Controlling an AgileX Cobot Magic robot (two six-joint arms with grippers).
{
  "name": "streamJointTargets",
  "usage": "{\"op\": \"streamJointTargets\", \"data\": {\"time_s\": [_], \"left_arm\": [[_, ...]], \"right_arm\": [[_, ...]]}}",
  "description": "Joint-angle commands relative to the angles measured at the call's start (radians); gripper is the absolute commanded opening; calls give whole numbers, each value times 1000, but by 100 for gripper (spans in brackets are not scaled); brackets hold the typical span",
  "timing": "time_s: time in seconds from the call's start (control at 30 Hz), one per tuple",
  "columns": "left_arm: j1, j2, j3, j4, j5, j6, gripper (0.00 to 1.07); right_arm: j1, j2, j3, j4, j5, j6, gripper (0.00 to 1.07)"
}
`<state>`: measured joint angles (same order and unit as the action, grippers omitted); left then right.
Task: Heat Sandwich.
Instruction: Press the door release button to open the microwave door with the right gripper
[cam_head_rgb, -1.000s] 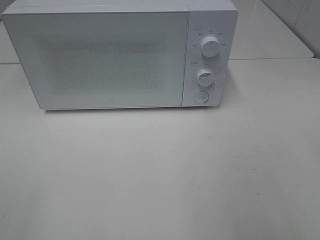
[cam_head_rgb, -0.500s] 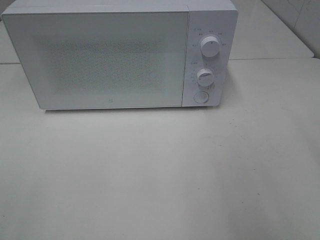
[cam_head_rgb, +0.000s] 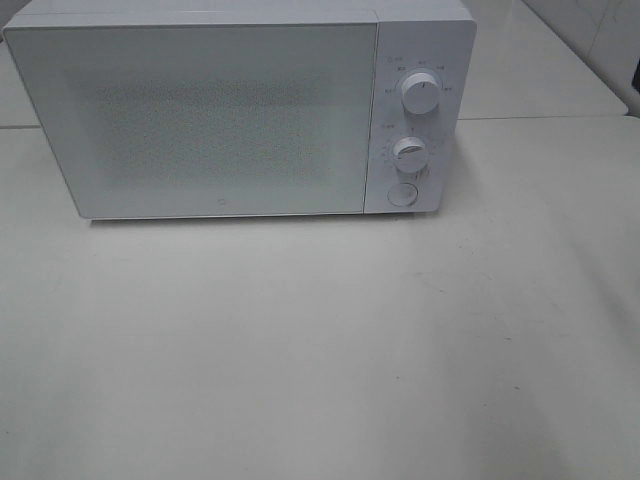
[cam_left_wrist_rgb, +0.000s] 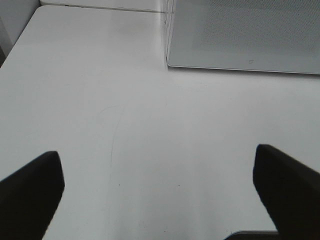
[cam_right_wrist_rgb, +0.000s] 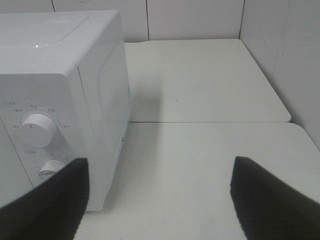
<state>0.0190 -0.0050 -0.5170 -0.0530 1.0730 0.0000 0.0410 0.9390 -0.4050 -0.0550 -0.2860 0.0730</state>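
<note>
Small grey markings are being shown around the upper knob (cam_head_rgb: 421, 93) and lower knob (cam_head_rgb: 410, 153) of the white microwave (cam_head_rgb: 220, 120), too small to be read. Its smooth, speckled door is being seen shut, so the sandwich cannot be placed. Near the microwave, over the matte pale table (cam_head_rgb: 320, 340), the left gripper (cam_left_wrist_rgb: 156, 157) and right gripper (cam_right_wrist_rgb: 160, 165) are being held wide apart, with nothing being gripped.

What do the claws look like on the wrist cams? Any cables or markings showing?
Only the finger ends show. On the left claw there are two matte black fingers, blunt and wedge-shaped. The right claw has the same plain black fingers. No cables, markings or arm links are visible, and the high camera shows neither arm.
</note>
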Motion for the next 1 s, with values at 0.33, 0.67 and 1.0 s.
{"op": "streamJointTargets", "data": {"time_s": [0.33, 0.67, 1.0], "left_arm": [[4, -17, 2, 0, -4, 0, 97], [4, -17, 2, 0, -4, 0, 97], [4, -17, 2, 0, -4, 0, 97]], "right_arm": [[33, 289, 90, 99, -469, -90, 76], [287, 494, 112, 432, -728, -284, 76], [530, 662, 102, 682, -838, -312, 76]]}}
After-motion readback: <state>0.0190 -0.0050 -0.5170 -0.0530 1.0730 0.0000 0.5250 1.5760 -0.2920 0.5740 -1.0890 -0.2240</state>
